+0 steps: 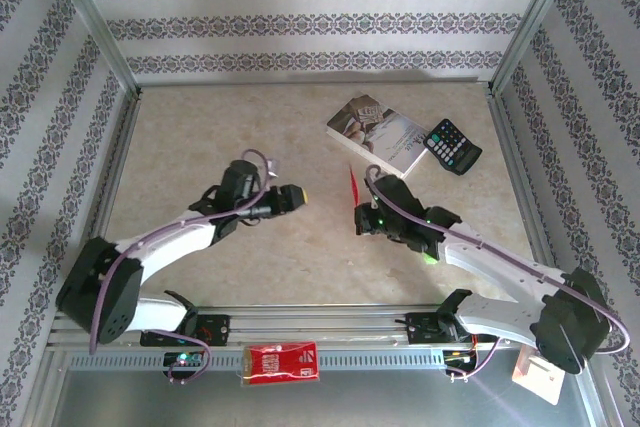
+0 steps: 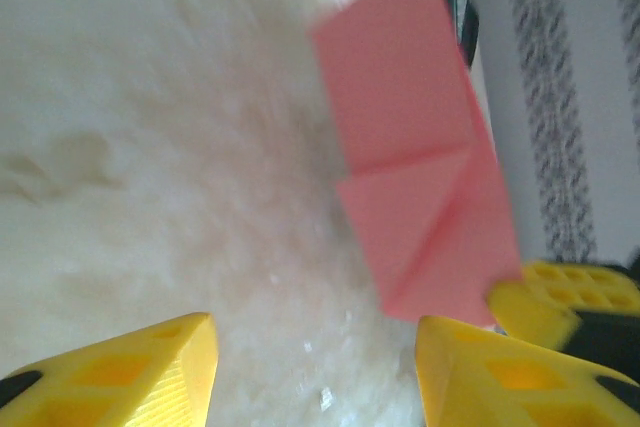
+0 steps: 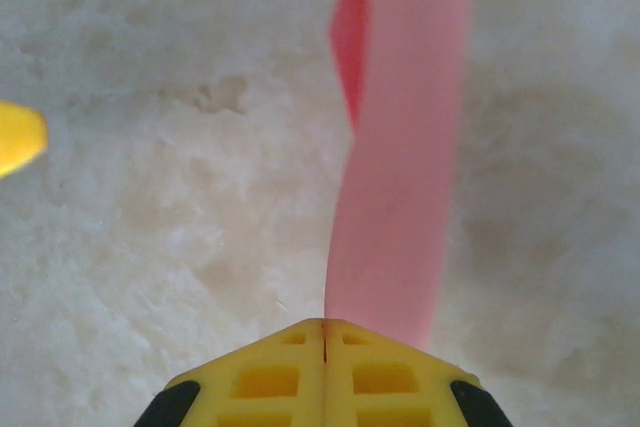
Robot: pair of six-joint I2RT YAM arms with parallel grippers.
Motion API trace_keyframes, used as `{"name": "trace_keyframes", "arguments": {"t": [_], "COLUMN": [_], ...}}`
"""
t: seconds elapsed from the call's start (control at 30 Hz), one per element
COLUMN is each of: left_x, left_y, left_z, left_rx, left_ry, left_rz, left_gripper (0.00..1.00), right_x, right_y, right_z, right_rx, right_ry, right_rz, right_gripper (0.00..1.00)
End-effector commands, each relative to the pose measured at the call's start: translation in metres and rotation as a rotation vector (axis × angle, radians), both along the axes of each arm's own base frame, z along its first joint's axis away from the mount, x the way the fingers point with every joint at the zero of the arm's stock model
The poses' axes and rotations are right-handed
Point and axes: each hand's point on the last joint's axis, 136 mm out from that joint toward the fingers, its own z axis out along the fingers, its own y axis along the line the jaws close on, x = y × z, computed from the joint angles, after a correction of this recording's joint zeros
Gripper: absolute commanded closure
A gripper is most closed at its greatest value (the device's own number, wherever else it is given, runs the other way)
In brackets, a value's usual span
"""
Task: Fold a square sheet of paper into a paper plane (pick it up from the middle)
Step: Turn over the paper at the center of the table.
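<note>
While the right gripper (image 3: 323, 332) pinched the square sheet of paper (image 2: 415, 147) by one edge, a slip looked likeliest.
Its jaws were pressed together on the sheet, creased partway and standing on edge just nearside of the paperback book (image 1: 375, 132). Farther from the book, the left gripper (image 2: 315, 347) hovered empty, fingers (image 2: 150, 367) spread toward the sheet. So slight a hold could let the limp paper twist or sag, and a misjudged pinch from the left might crush the creases or tug it free.
</note>
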Motion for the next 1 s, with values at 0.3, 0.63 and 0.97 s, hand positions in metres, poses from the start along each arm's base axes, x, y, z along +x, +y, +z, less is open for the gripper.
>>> {"name": "trace_keyframes", "arguments": {"t": [0.3,0.63,0.97], "left_x": [-0.006,-0.005,0.002], "left_y": [0.056,0.023,-0.009], "left_z": [-0.017,-0.031,-0.046], "left_rx": [0.057,-0.06,-0.072], "left_ry": [0.121,0.248,0.314], "left_rz": [0.173,0.073,-0.028], "left_gripper": [0.45,0.56,0.59], "right_x": [-0.065,-0.083,-0.086], "right_y": [0.075,0.119,0.125], "right_z": [-0.06,-0.084,-0.095], "right_rx": [-0.263,-0.055,-0.04], "right_ry": [0.123,0.162,0.19], "right_rz": [0.451,0.465,0.435], "right_gripper": [1.0,0.97,0.95]}}
